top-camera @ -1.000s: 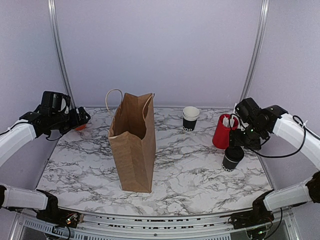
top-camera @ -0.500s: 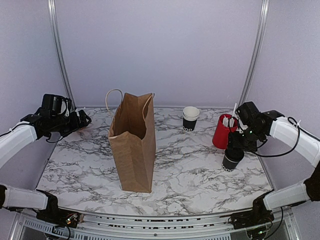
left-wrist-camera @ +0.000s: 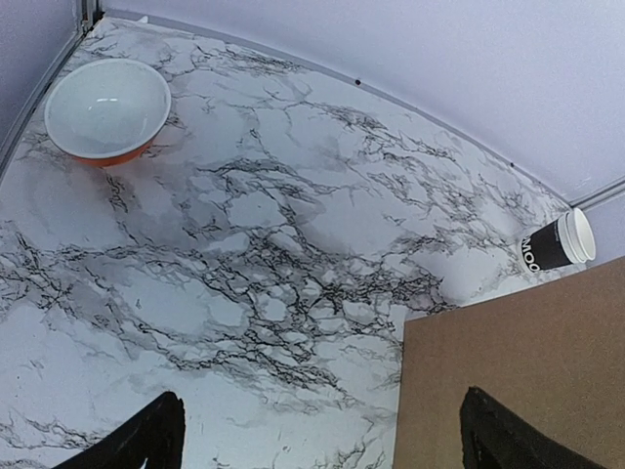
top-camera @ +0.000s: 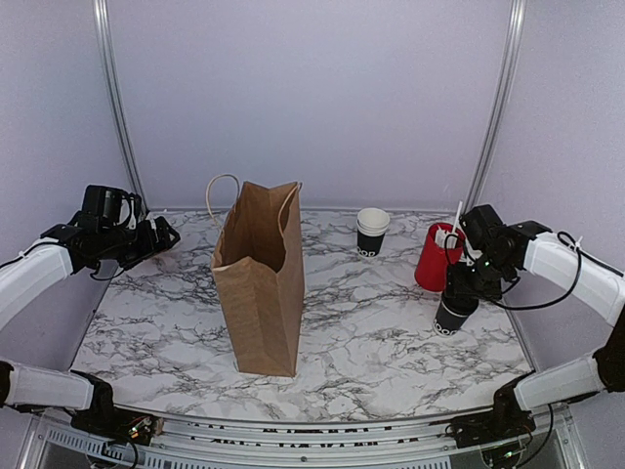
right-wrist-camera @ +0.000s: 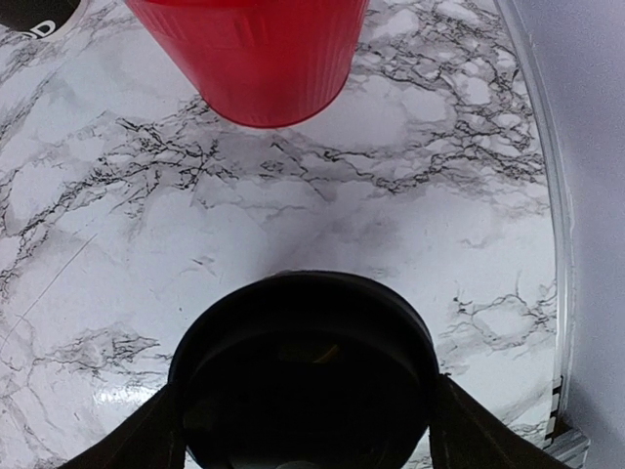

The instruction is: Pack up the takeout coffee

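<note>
The takeout coffee (top-camera: 450, 319), a black cup with a black lid, stands on the marble table at the right, in front of the red cup. My right gripper (top-camera: 462, 291) is down over it. In the right wrist view the round lid (right-wrist-camera: 308, 376) fills the space between the fingers of the right gripper (right-wrist-camera: 308, 435), and both fingers touch its sides. The cup stands on the table. My left gripper (top-camera: 162, 234) is open and empty, held above the table's far left; its view shows the left gripper (left-wrist-camera: 317, 440) above bare marble.
An open brown paper bag (top-camera: 262, 283) stands upright left of centre, and its side shows in the left wrist view (left-wrist-camera: 518, 371). A nested cup stack (top-camera: 371, 232) stands at the back. The red cup of white sticks (top-camera: 435, 256) stands just behind the coffee. An orange-and-white bowl (left-wrist-camera: 107, 109) sits in the far left corner.
My right gripper has come down and a little forward onto the coffee's lid. My left gripper shifted slightly and now hides the orange bowl in the top view.
</note>
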Robot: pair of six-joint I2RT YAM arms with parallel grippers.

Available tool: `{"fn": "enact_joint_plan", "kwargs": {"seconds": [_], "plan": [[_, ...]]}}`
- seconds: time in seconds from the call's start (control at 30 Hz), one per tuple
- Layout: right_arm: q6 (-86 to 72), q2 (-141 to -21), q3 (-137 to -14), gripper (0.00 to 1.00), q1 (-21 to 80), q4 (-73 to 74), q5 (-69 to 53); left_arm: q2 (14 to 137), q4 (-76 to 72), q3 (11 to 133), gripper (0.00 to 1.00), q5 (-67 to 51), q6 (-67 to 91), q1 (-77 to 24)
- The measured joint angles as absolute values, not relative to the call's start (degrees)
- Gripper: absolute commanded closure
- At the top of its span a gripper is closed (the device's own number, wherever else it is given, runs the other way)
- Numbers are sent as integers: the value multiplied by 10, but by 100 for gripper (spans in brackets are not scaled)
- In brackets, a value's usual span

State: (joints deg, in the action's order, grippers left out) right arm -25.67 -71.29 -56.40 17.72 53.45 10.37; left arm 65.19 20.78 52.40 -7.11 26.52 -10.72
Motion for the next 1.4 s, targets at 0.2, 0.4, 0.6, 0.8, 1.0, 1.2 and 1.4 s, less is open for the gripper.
{"fn": "enact_joint_plan", "kwargs": {"seconds": [0.2, 0.4, 0.6, 0.8, 1.0, 1.2, 1.4], "plan": [[-257, -713, -560, 25, 177, 527, 101, 652, 208, 524, 1, -77, 265, -107], [-263, -714, -560, 26, 184, 528, 104, 652, 208, 524, 1, -81, 265, -107], [-274, -713, -553, 26, 201, 523, 113, 655, 207, 524, 1, -86, 265, -107], [-276, -695, -529, 26, 201, 497, 111, 657, 206, 524, 1, -90, 265, -107], [-276, -694, -520, 27, 201, 482, 110, 658, 203, 523, 1, -92, 265, -107], [-280, -703, -536, 30, 205, 497, 112, 658, 199, 523, 1, -92, 265, -107], [-294, -733, -576, 32, 234, 545, 115, 659, 196, 523, 1, -96, 265, -107]]}}
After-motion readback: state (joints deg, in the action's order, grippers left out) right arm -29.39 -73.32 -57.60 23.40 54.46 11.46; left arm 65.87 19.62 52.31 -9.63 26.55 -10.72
